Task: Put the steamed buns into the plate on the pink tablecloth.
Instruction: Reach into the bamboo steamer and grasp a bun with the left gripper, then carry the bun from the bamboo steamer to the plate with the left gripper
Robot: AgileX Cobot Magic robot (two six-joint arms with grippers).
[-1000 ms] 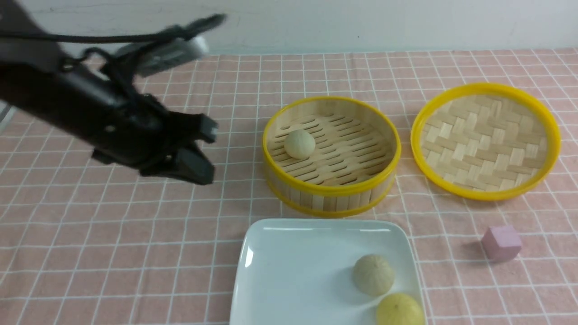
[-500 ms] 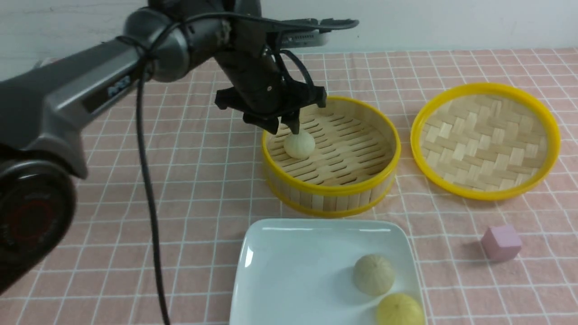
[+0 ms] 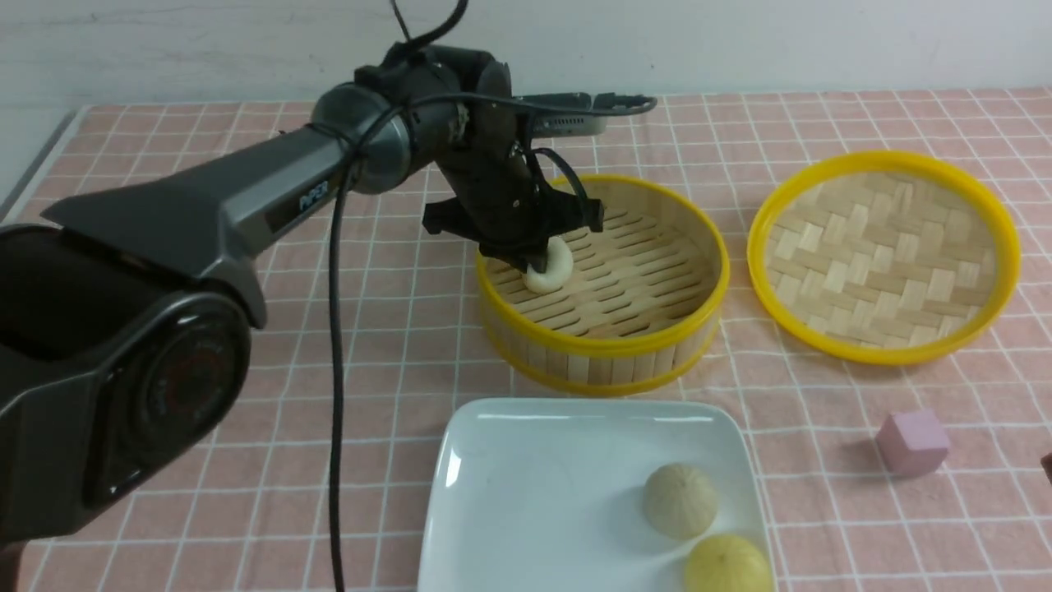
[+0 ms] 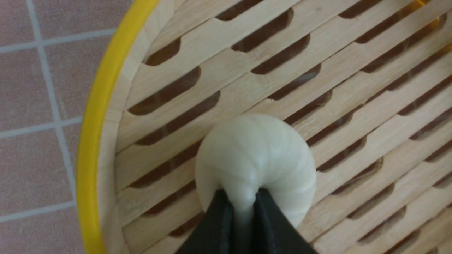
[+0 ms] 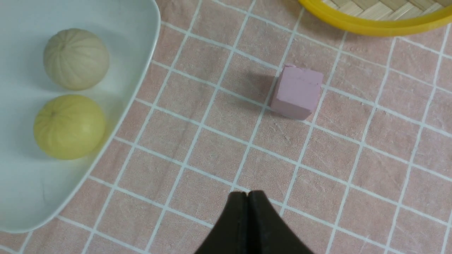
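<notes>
Inside basket (image 4: 86, 141), left-wrist view shows fingers (image 4: 213, 229) pinching bun (image 4: 256, 155).

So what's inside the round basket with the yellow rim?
One white bun, pinched at its top by the left gripper. The rest of the basket shows only bare slats. The gripper hides a little of the floor beside the bun.

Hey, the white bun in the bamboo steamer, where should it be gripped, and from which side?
Grip the bun across its rounded sides, coming from above: the steamer wall blocks a sideways approach. The left end effector is pinching only a small fold of it, which looks less secure.
</notes>
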